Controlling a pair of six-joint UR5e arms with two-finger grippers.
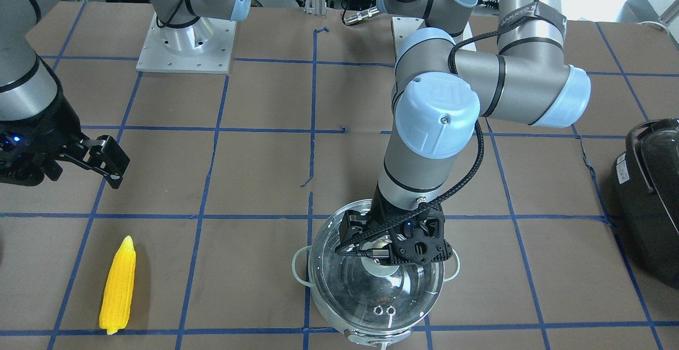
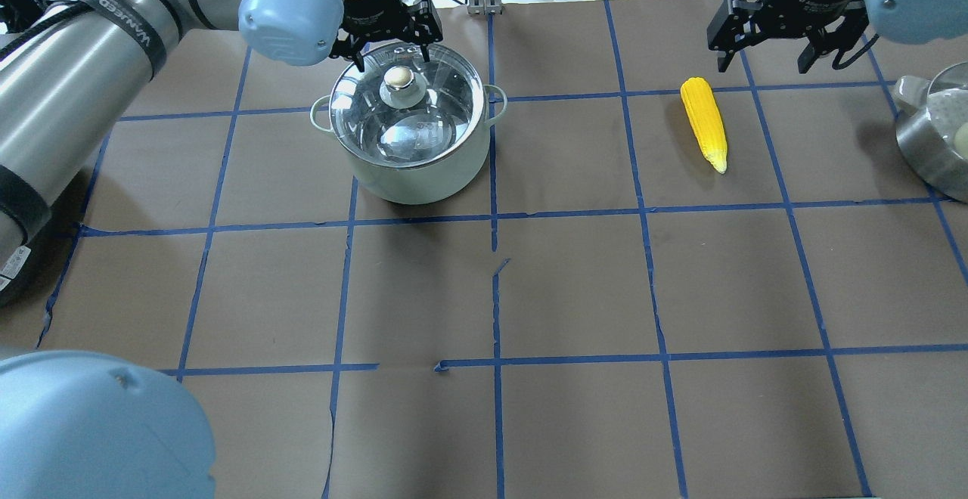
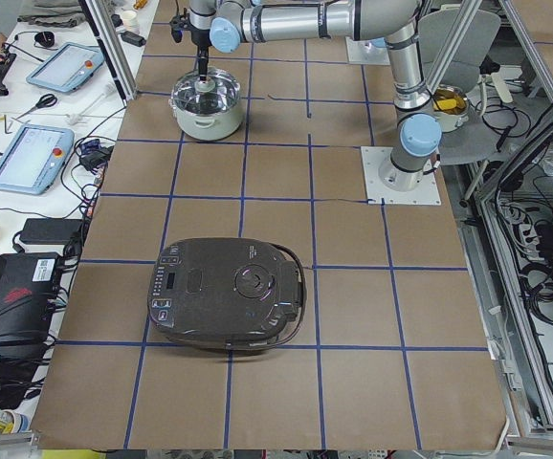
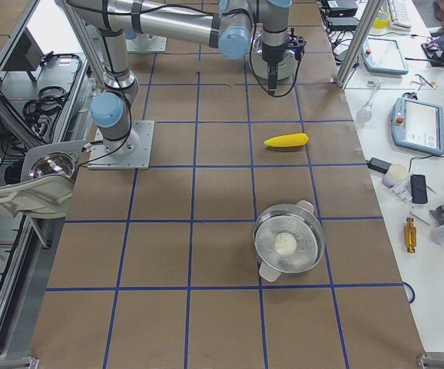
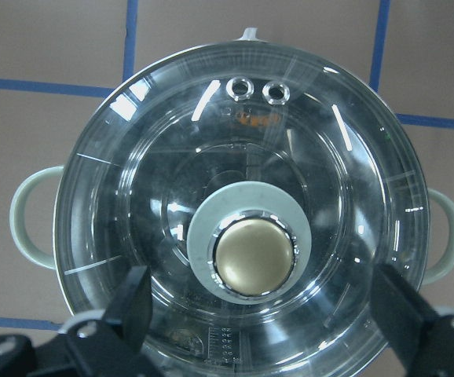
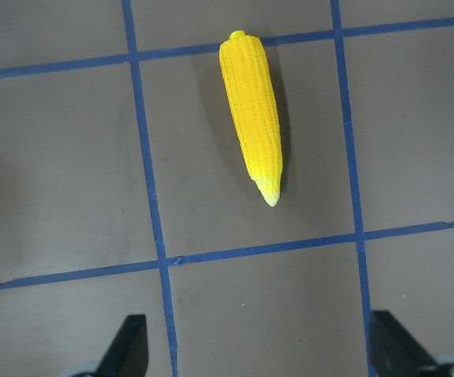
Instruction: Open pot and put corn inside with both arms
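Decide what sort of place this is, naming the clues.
Probably a robotics lab workcell: a table gridded with blue tape, an arm's base plate bolted to it, and teach pendants beside it.

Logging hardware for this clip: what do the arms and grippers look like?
The left arm and right arm are grey-silver tubes with rounded light-blue joint caps. The left arm carries a braided black cable and a black strap with white lettering. The left gripper and right gripper are black, angular and two-fingered.
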